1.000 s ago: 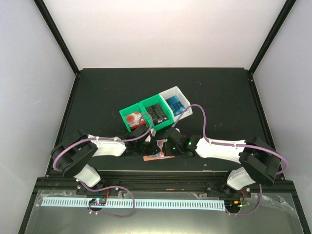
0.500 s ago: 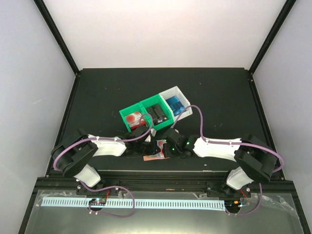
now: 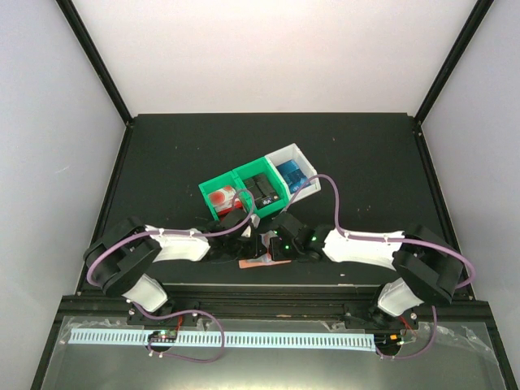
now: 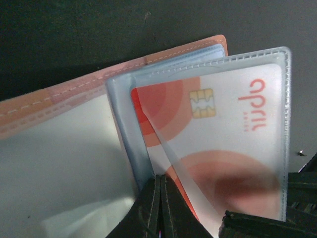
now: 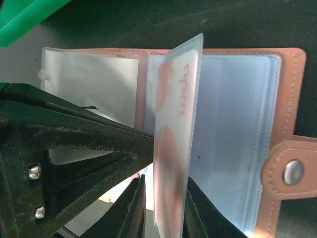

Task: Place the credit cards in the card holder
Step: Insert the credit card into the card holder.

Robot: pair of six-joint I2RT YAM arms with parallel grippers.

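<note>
- Two hands meet over the open card holder [image 5: 285, 99], which lies flat on the dark worktop [image 3: 162, 162] near its front edge, with the snap tab [image 5: 292, 171] out to one side.
- Left hand [image 4: 159, 184] is pinched fully shut on the card holder at the foot of its clear sleeves, beside the spine, apparently pinning it in place.
- Right hand [image 5: 166, 186] has its fingers closing on the lower end of the raised sleeve [image 5: 176, 99], which stands upright off the holder. A red-and-white credit card [image 4: 218, 114] sits inside, its chip showing through the plastic.
- Whether the card's lower edge is fully home cannot be told.
- Step in hand, by the look of it, is seating this card. It is best pushed along the sleeve's length, not across it, with the left hand's anchor firm so the holder does not slide.
- One red-and-white item [image 3: 221, 197], likely another card, lies in the green bin [image 3: 213, 185] behind.
</note>
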